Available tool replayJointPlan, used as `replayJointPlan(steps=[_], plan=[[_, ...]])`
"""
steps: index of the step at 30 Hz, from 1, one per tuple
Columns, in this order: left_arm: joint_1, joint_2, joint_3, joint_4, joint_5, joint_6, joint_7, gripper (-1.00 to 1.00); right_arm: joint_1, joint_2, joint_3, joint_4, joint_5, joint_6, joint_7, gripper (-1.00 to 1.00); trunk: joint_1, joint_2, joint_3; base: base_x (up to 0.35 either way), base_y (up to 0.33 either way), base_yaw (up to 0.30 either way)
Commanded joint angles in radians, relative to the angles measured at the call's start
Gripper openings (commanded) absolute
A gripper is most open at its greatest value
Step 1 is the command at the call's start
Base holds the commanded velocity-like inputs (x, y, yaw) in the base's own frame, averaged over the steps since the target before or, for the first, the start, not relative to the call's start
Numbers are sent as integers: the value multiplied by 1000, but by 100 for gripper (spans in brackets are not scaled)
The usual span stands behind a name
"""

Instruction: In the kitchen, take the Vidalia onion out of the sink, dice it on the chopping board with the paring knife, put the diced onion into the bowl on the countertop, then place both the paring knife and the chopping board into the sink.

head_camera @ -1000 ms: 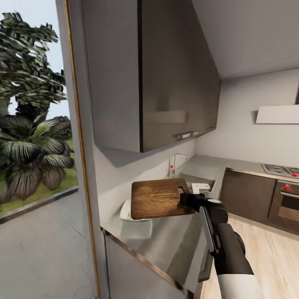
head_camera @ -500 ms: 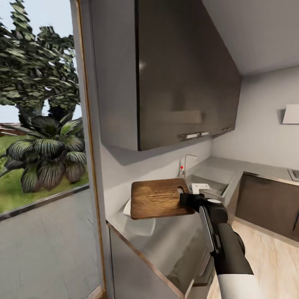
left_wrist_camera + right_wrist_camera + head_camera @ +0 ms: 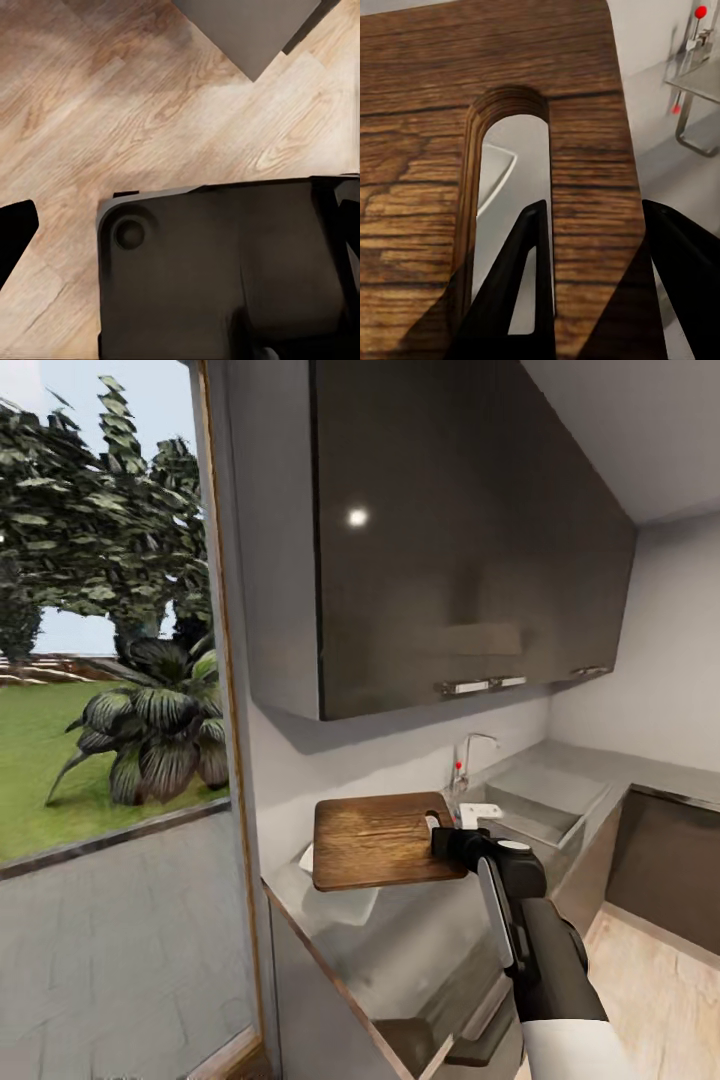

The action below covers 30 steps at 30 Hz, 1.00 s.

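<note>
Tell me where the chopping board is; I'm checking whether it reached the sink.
Not yet: in the head view the chopping board hangs level in the right gripper, above the countertop and the bowl, with the sink beyond.

A pale wooden plank floor [image 3: 112,90] with visible grain runs across most of the left wrist view, its boards laid on a slant. Over it sits a large, dark, boxy rounded-cornered body [image 3: 225,270], matte black, with a small round recess [image 3: 129,234] near one corner (what part of the robot this is cannot be told). A flat grey angular panel [image 3: 251,30] juts in at one edge, coming to a point over the planks and casting a soft shadow beside it. A black wedge-shaped piece [image 3: 13,232] enters from another edge, apart from the dark body, with bare floor between them.
</note>
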Motion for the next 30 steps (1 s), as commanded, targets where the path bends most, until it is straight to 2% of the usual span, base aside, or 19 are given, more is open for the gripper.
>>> replayJointPlan(steps=[1,30], plan=[[0,1,-3,0,11,-2,-2,100,0,1,-2,-1,10,5,11,-100,0,-1,-1,0,-307,196],[0,0,-3,8,11,-2,-2,100,0,2,-2,-1,10,27,11,-100,0,-1,-40,0,-307,166]])
